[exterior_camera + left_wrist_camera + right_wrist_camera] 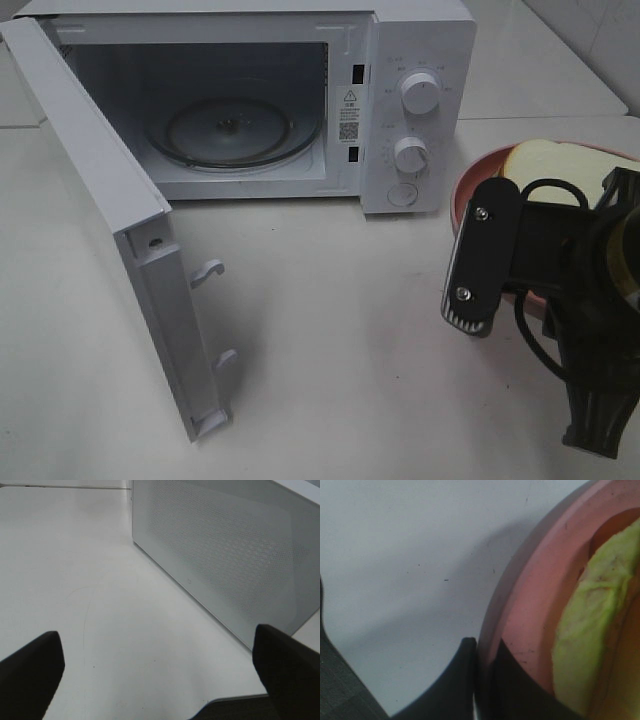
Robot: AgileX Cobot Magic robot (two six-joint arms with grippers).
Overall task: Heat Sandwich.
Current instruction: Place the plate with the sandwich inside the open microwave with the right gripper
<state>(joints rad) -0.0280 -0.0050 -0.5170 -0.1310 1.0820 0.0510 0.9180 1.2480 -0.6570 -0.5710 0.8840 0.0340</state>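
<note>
Your right gripper (pixel 481 647) is pinched shut on the rim of the pink plate (pixel 530 600). The sandwich (pixel 553 165) lies on that plate, right of the open microwave (pixel 425 50). Your left gripper (pixel 156 632) gapes wide, empty.

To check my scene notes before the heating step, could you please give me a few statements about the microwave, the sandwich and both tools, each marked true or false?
1. The door of the boxy white microwave stands open. True.
2. The thick white-bread sandwich lies on the round glass turntable. False: it lies on the round pink plate, right of the microwave; nothing is on the turntable.
3. The right tool is shut on the pink plate's rim. True.
4. The left tool grips the door. False: it is open and holds nothing.
</note>
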